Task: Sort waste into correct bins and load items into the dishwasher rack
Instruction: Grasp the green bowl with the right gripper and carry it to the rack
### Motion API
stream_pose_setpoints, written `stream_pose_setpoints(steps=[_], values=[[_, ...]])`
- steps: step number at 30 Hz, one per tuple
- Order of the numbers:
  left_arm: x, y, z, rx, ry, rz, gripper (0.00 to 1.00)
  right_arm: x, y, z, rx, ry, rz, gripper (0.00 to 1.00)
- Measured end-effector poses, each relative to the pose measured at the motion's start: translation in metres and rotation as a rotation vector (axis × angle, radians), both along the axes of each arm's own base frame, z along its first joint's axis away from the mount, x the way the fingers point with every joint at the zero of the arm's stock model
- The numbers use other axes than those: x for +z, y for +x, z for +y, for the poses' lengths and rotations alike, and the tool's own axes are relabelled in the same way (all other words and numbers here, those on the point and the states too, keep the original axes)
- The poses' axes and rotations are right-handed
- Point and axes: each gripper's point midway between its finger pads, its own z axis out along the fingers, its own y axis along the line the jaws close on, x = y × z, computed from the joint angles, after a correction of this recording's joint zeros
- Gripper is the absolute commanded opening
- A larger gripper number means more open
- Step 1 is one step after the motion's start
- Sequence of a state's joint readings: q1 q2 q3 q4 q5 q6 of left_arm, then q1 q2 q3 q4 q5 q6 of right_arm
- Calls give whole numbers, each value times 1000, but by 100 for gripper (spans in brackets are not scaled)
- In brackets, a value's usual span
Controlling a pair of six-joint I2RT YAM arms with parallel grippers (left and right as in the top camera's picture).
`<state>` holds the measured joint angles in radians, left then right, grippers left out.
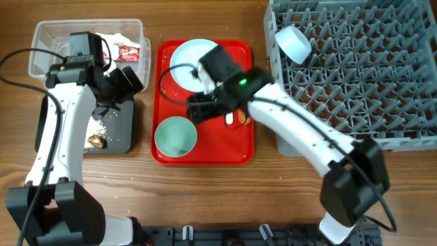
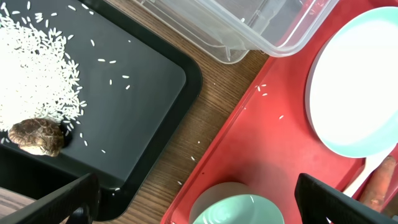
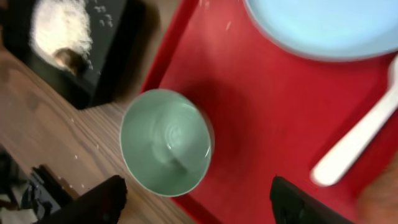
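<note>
The clear tub holds white tissues and a red wrapper. The black tray holds rice and a brown scrap. The red tray carries a pale blue plate, a blue-green bowl, a white spoon and an orange carrot. A second bowl sits in the grey rack. My left gripper is open and empty, between the black tray and the red tray. My right gripper is open and empty above the bowl. The yellow cup is out of view.
A few loose rice grains lie on the wood between the black tray and the red tray, and on the red tray itself. The rack fills the right side of the table. My right arm reaches across the red tray from the lower right.
</note>
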<state>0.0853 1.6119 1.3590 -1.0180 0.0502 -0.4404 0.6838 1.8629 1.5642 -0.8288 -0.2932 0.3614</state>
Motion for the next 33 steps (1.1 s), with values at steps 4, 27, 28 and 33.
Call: stream_pose_setpoints(steps=[4,27,28,33], values=[[0,0,0,0,0,0,100,-46,-20,9,-163,-112,78,53],[0,0,0,0,0,0,100,-6,17,-34,-313,-63,8,4],[0,0,0,0,0,0,100,7,16,-40,-312,-66,-27,4],[0,0,0,0,0,0,100,60,30,-93,-369,-149,-237,4]])
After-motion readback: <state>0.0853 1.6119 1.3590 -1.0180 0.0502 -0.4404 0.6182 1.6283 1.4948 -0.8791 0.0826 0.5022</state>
